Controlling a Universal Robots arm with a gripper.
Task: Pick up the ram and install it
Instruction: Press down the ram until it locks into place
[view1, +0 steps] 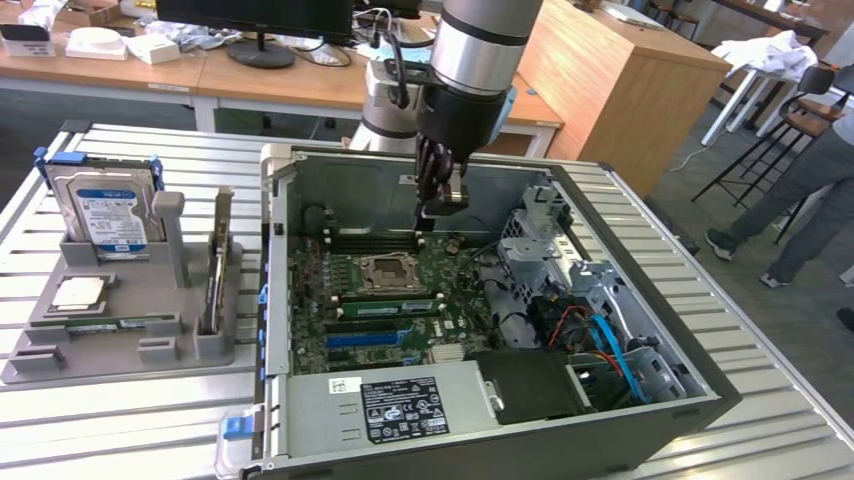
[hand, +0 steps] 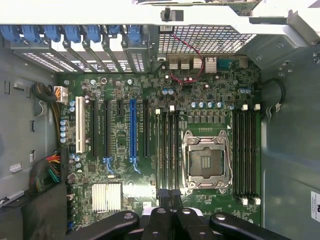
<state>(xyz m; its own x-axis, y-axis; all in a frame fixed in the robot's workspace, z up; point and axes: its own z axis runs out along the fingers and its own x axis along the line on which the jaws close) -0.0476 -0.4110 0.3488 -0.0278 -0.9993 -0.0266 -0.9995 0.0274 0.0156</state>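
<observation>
Well away from the pincer, the ram is still lying in the grey holder outside the computer case, while the pincer is hovering shut and empty above the motherboard, installation not begun.

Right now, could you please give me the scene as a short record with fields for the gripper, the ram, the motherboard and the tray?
gripper: shut, hanging over the motherboard inside the open computer case; nothing visible between its fingers
ram: lying flat in the grey tray, on the exterior view's left of the case, apart from the gripper
CPU socket: open and empty
memory slots: long dark slots beside the socket, one holding a green memory stick, the others apparently empty
tray, other parts: hard drive upright, CPU chip flat, expansion card upright
</observation>
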